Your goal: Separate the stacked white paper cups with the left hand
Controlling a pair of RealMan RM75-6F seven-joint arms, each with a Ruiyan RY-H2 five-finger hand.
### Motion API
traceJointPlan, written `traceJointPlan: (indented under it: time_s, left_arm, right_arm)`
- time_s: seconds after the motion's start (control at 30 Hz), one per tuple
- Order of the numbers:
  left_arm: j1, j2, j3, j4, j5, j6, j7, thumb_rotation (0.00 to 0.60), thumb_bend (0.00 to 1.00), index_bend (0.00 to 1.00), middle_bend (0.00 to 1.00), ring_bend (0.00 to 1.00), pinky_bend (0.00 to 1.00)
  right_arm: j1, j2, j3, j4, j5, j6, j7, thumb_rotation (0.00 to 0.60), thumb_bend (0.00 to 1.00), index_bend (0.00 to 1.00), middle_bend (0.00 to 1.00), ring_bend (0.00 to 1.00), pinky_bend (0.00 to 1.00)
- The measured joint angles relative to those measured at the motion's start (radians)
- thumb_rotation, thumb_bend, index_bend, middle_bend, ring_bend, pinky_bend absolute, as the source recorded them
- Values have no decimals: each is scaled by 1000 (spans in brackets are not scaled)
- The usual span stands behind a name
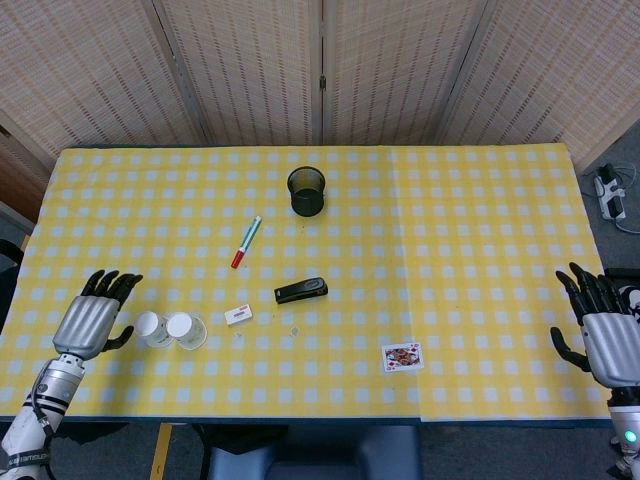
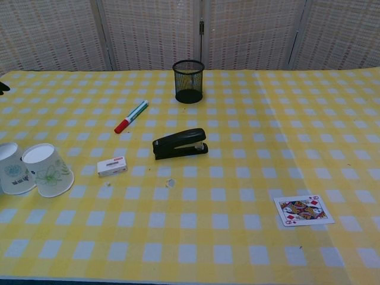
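Two white paper cups with a green flower print stand side by side, touching, narrow end up, near the table's front left. The left cup (image 1: 150, 328) (image 2: 13, 176) and the right cup (image 1: 186, 330) (image 2: 47, 170) are apart from each other, not nested. My left hand (image 1: 92, 318) hovers just left of the left cup with its fingers spread, holding nothing and not touching it. At the table's right edge my right hand (image 1: 603, 338) is open and empty. The chest view shows neither hand clearly.
A black mesh pen cup (image 1: 306, 190) stands at the back centre. A red and green marker (image 1: 246, 241), a black stapler (image 1: 301, 290), a small white box (image 1: 238, 315) and a playing card (image 1: 401, 356) lie on the yellow checked tablecloth (image 1: 480, 240).
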Motion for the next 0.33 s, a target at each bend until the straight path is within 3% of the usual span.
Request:
traceJointPlan:
  time_s: [0.33]
  left_arm:
    - [120, -40, -17, 34, 63, 252, -25, 600, 396, 171, 145, 83, 41]
  right_arm:
    - [28, -22, -17, 59, -34, -55, 140, 600, 455, 0, 0, 37, 0]
